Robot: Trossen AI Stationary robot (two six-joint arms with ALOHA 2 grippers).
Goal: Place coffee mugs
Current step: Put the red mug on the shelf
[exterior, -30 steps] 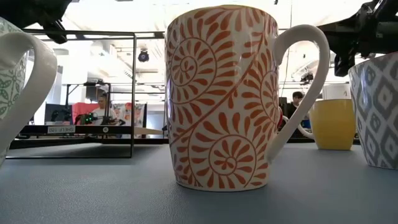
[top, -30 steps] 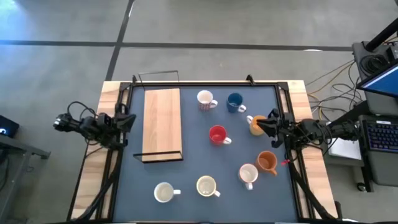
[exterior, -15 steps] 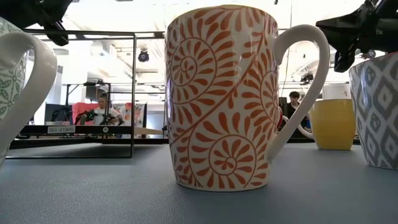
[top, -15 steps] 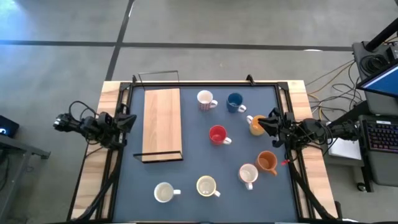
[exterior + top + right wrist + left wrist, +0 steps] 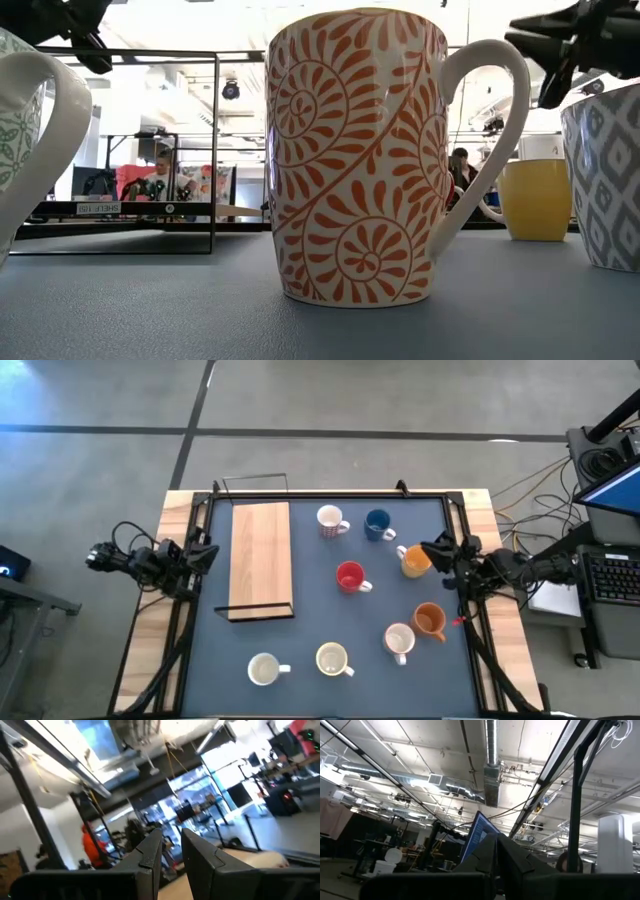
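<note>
Eight coffee mugs stand upright on the dark mat: a white patterned one (image 5: 331, 521), blue (image 5: 378, 525), red (image 5: 350, 577), yellow-orange (image 5: 414, 561), orange (image 5: 430, 620), and three pale ones (image 5: 399, 640) (image 5: 332, 659) (image 5: 264, 670). The low view shows the orange-spiral mug (image 5: 350, 150) up close. My right gripper (image 5: 431, 549) hovers by the table's right edge, just right of the yellow-orange mug, tipped upward. Its fingers (image 5: 171, 854) stand slightly open with nothing between them. My left gripper (image 5: 205, 550) waits shut at the left edge, tipped upward.
A wooden board (image 5: 261, 560) in a black wire frame (image 5: 255, 482) lies on the mat's left part. Bare mat lies between the board and the mugs. In the low view a green-patterned mug (image 5: 30, 130) and a grey diamond-patterned mug (image 5: 605, 170) flank the spiral mug.
My right gripper has tipped upward, risen a little and stayed near the yellow-orange mug, which stays standing where it was.
</note>
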